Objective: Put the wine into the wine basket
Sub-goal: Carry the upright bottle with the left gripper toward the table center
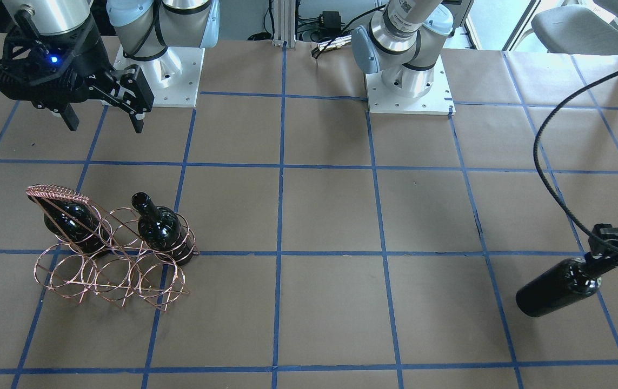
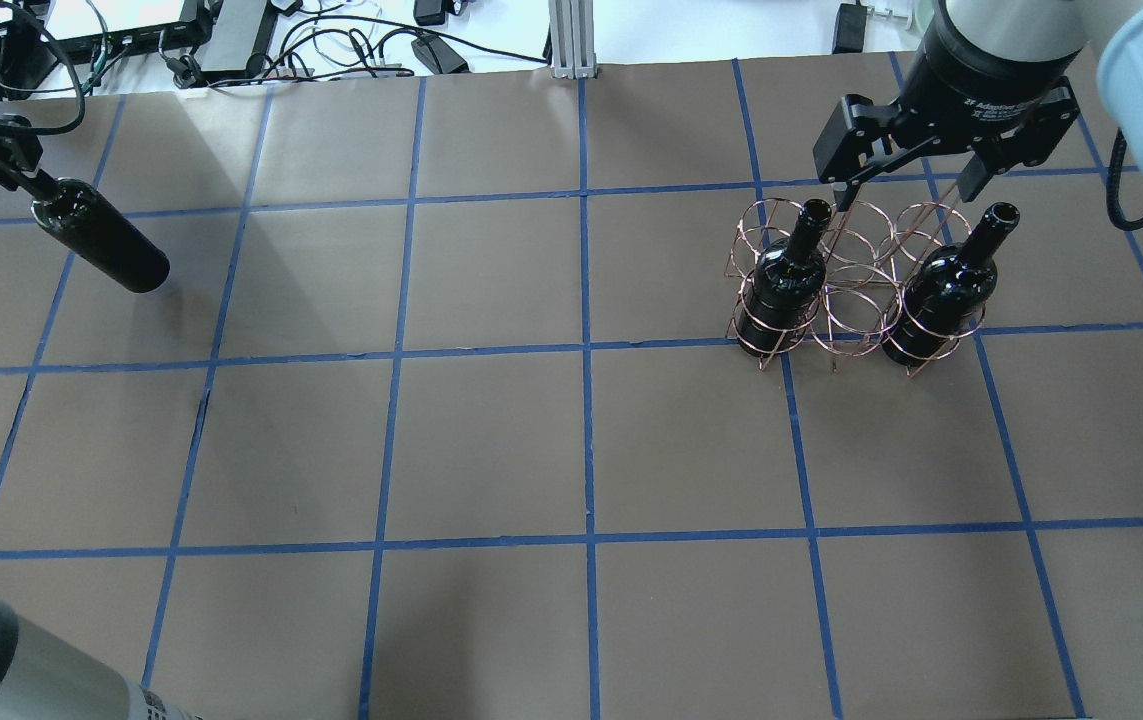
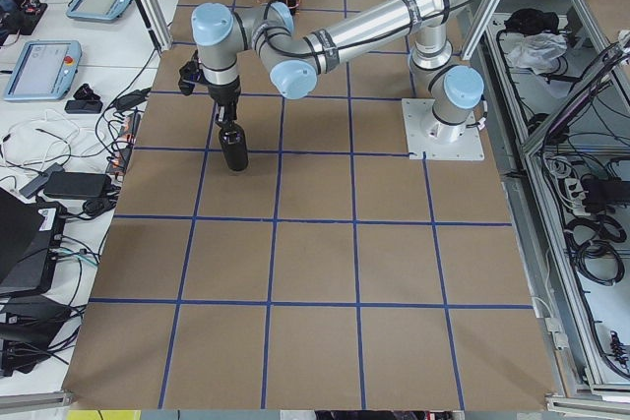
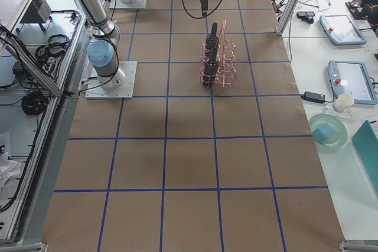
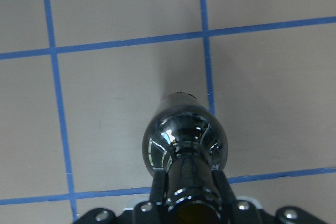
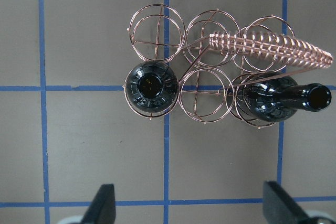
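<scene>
My left gripper [image 2: 26, 180] is shut on the neck of a black wine bottle [image 2: 101, 245] and holds it above the table at the far left; the bottle also shows in the front view [image 1: 557, 287] and the left wrist view [image 5: 185, 140]. The copper wire wine basket [image 2: 856, 305] stands at the far right. Two more wine bottles [image 2: 786, 285] [image 2: 941, 300] stand upright in the two end rings of its row nearer the robot; the ring between them is empty. My right gripper [image 2: 906, 188] hangs open and empty above the basket's [image 6: 205, 100] near side.
The table is brown paper with a blue tape grid. The arm bases [image 1: 160, 70] [image 1: 409, 81] stand at the robot's edge. Cables and devices [image 2: 231, 30] lie beyond the far edge. The basket's slanted handle [image 6: 273, 51] runs over its far row.
</scene>
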Robot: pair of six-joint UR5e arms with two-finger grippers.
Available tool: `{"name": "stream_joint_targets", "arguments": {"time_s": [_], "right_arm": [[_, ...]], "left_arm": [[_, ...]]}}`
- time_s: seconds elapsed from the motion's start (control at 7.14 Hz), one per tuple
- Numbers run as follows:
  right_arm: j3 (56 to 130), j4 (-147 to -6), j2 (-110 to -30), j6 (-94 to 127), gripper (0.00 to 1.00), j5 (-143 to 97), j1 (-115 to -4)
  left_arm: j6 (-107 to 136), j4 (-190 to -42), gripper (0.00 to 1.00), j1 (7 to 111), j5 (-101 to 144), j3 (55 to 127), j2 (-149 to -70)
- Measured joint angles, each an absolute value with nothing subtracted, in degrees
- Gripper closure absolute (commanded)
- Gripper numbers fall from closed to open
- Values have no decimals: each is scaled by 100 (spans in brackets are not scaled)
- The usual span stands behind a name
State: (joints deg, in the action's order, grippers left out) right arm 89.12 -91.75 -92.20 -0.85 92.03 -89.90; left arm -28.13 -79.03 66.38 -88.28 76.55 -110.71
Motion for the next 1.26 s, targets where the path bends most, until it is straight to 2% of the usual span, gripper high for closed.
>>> {"name": "stream_joint_targets", "arguments": {"time_s": [0.84, 1.26], "right_arm": [[8912, -9183, -9211, -111, 0, 9229, -8967], [8912, -9183, -9211, -122, 0, 9237, -8958]], "left_arm": [[37, -7859, 100, 9049, -8731, 8759, -9988], [751, -7650, 100, 9823, -8750, 9574, -9562]]}}
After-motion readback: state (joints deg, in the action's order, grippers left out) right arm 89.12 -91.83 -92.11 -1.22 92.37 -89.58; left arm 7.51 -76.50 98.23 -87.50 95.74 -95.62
